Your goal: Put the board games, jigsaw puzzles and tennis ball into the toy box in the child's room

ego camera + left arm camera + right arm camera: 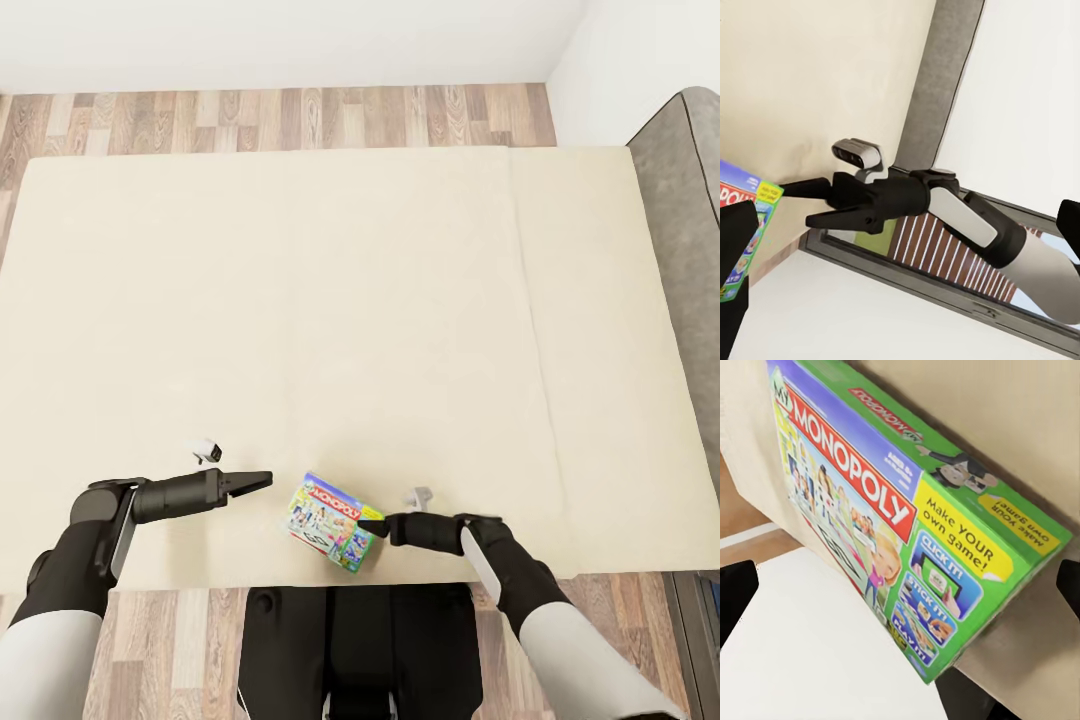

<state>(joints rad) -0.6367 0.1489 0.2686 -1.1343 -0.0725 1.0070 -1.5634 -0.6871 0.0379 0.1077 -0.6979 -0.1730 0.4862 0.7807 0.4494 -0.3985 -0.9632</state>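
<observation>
Right gripper (368,524) at Monopoly box (330,521) on bed (300,320).

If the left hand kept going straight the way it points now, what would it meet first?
Most likely the Monopoly box near the bed edge. The left hand points toward it, though it may pass just above; depth is unclear.

A Monopoly board game (907,525) lies tilted on the cream bed (1005,427), its green edge reading "Make YOUR own game!". Dark fingertips (736,592) of the right tool flank it, spread wide apart.
</observation>
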